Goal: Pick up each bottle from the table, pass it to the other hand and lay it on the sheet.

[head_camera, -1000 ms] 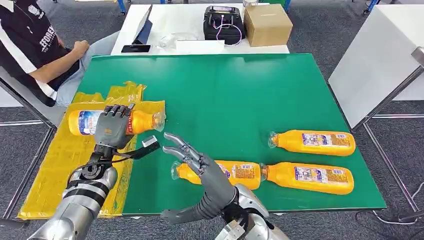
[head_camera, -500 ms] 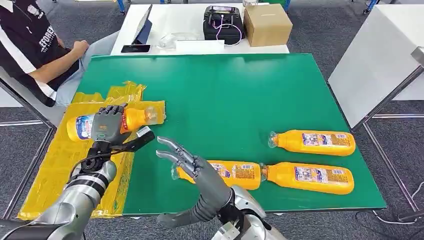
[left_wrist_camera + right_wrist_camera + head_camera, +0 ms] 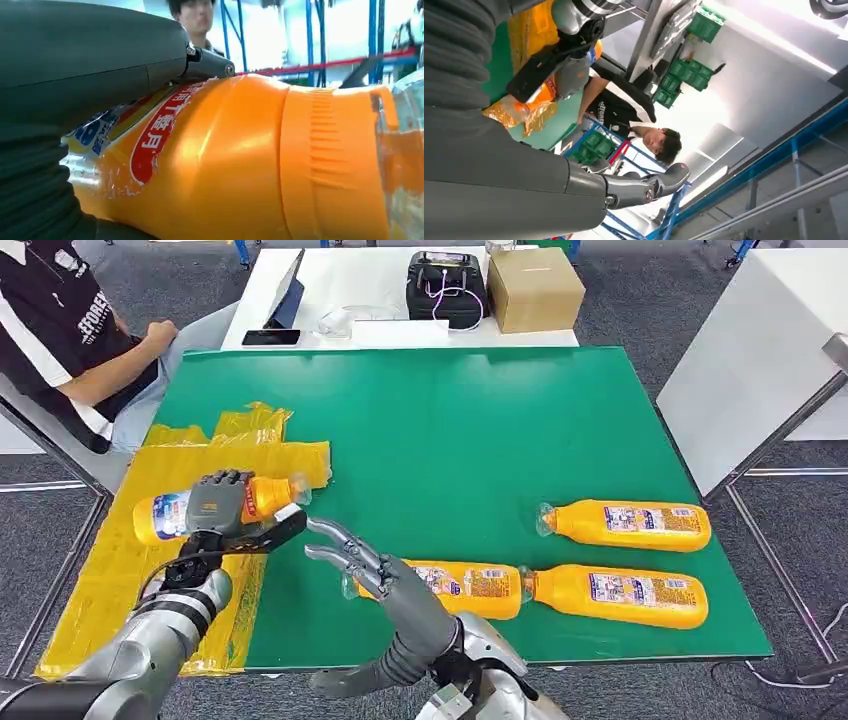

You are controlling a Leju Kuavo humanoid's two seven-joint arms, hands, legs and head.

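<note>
My left hand [image 3: 222, 506] grips an orange bottle [image 3: 165, 516] lying sideways over the yellow sheet [image 3: 120, 570] at the table's left side. In the left wrist view the same bottle [image 3: 240, 160] sits against the hand [image 3: 75, 75], its clear cap end away from the wrist. My right hand [image 3: 365, 558] hovers open, fingers spread, just right of the bottle's cap. Three more orange bottles lie on the green table [image 3: 450, 430]: one [image 3: 470, 587] behind my right hand, one [image 3: 615, 594] to its right, one [image 3: 628, 524] farther back.
A person in a black and white shirt [image 3: 60, 325] sits at the table's back left corner. Behind the green table a white table holds a cardboard box [image 3: 534, 287], a black device [image 3: 446, 285], a tablet and a phone. Another white table [image 3: 760, 360] stands to the right.
My left hand has carried the bottle down and toward me over the sheet. My right hand has drawn back slightly, fingers still spread.
</note>
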